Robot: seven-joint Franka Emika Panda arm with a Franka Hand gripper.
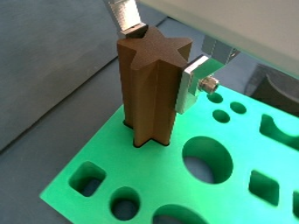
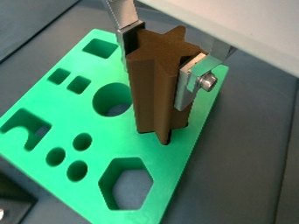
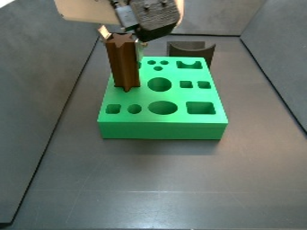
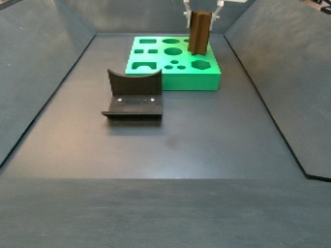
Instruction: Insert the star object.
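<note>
The star object (image 1: 149,87) is a tall brown ridged peg, also seen in the other wrist view (image 2: 158,87) and in both side views (image 3: 121,63) (image 4: 202,37). It stands upright with its lower end in a hole midway along one edge of the green block (image 1: 158,179) (image 2: 187,149) (image 3: 162,128) (image 4: 195,79). Most of the peg rises above the block. My gripper (image 1: 162,59) (image 2: 158,63) (image 3: 124,34) (image 4: 202,12) is above the block, shut on the peg's upper part, one finger on each side.
The green block has several other holes: round, square, hexagonal and arched. The dark fixture (image 4: 134,94) (image 3: 192,49) stands on the grey floor beside the block. Dark walls surround the work area.
</note>
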